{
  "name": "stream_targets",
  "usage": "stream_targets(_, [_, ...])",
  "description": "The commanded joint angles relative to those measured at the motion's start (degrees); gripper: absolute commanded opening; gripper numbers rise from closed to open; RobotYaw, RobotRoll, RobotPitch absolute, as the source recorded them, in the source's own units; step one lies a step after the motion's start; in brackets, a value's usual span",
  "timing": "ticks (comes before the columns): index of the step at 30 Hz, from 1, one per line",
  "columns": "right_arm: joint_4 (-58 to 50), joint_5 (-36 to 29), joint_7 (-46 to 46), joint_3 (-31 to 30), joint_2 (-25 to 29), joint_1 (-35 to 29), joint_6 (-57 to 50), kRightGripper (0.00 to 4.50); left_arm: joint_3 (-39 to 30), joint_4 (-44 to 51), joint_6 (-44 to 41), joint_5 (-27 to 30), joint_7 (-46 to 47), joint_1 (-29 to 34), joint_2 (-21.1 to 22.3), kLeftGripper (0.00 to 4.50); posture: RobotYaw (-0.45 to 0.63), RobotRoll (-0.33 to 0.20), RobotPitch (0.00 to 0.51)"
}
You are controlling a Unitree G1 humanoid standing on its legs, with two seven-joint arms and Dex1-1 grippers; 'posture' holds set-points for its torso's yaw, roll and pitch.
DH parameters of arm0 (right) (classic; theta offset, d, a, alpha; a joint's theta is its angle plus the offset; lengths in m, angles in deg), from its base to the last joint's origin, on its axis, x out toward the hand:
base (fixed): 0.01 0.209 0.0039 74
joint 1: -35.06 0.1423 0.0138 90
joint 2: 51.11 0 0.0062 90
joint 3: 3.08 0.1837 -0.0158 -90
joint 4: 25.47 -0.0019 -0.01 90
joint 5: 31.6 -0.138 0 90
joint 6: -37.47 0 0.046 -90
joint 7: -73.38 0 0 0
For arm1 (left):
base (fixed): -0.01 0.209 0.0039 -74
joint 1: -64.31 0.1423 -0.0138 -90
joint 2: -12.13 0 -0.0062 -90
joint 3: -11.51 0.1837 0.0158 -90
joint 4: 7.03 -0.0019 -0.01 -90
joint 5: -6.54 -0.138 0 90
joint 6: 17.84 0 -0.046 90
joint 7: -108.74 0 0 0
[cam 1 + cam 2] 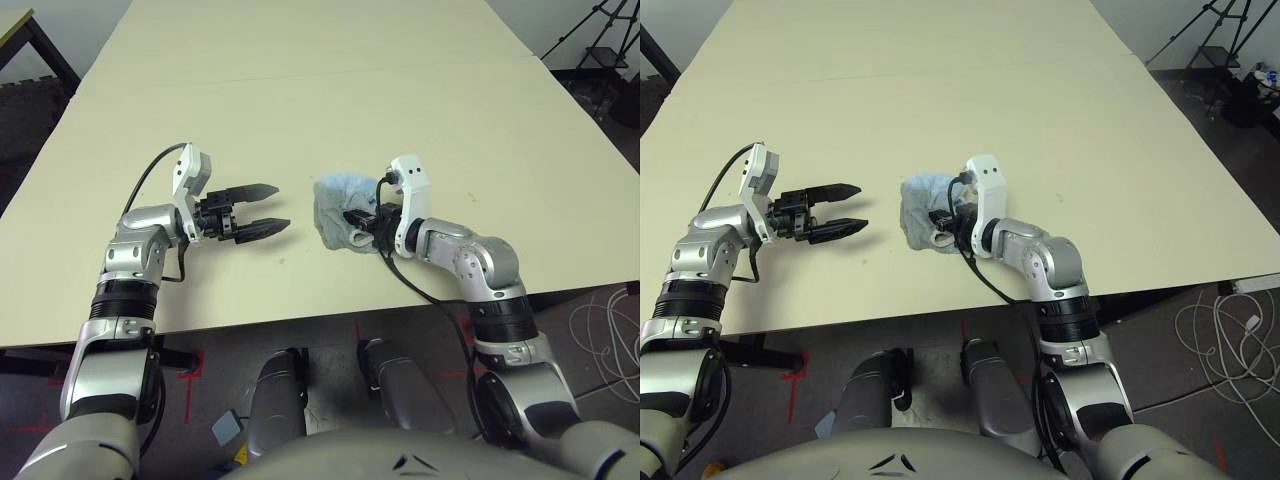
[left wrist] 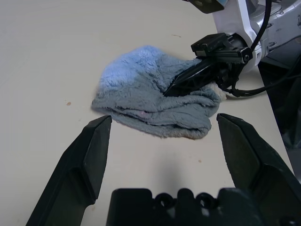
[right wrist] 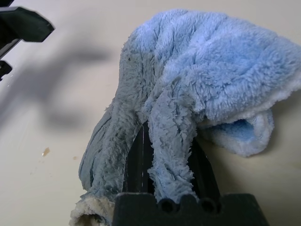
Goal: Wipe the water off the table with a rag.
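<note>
The right gripper (image 1: 362, 222) is clamped on a fold of the rag (image 1: 335, 208), its black fingers (image 3: 141, 165) buried in the pile, so the cloth bunches into a pad that rests on the table (image 1: 330, 80) a little in from the near edge, about midway along it; held this way the rag can likely be dragged flat across the surface. The left gripper (image 1: 262, 210) hangs just above the tabletop with its fingers spread and nothing between them, pointing at the rag from nearer the left edge, probably keeping out of the wiping path. A tiny orange-brown speck lies on the table just beside the cloth, on the side toward the left gripper.
</note>
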Motion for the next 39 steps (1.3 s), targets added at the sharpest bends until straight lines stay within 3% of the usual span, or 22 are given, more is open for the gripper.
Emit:
stream_targets(1, [1.9,-0.9,2.2,-3.6,-0.8,-0.4,-1.8,0.11,0.2,0.5,-0.1,0.2,-0.6,0.0,0.4,4.5,-0.17,0.0,0.149])
stream_targets(7, [1.4,-0.4,3.5,-5.3,0.1,-0.5,-1.5,0.11,0.1,0.3,0.4,0.1,-0.5,0.0,0.2,4.5,-0.17,0.0,0.145])
stream_targets(12, [3.2,0.4,3.2,-2.7,2.3,0.3,0.5,0.11,0.1,0.3,0.7,0.1,-0.3,0.1,0.0,4.5,-0.16,0.0,0.142])
stream_targets(18, [8.9,0.3,3.8,4.0,9.4,4.1,3.3,0.11,0.2,0.1,1.0,-0.1,-0.4,0.1,-0.2,4.5,-0.17,0.0,0.139])
stream_targets(39, [24.8,1.4,6.6,13.9,28.4,9.1,12.2,0.1,0.7,-2.0,2.0,-0.6,-0.8,-1.3,-0.1,4.5,-0.18,0.0,0.147])
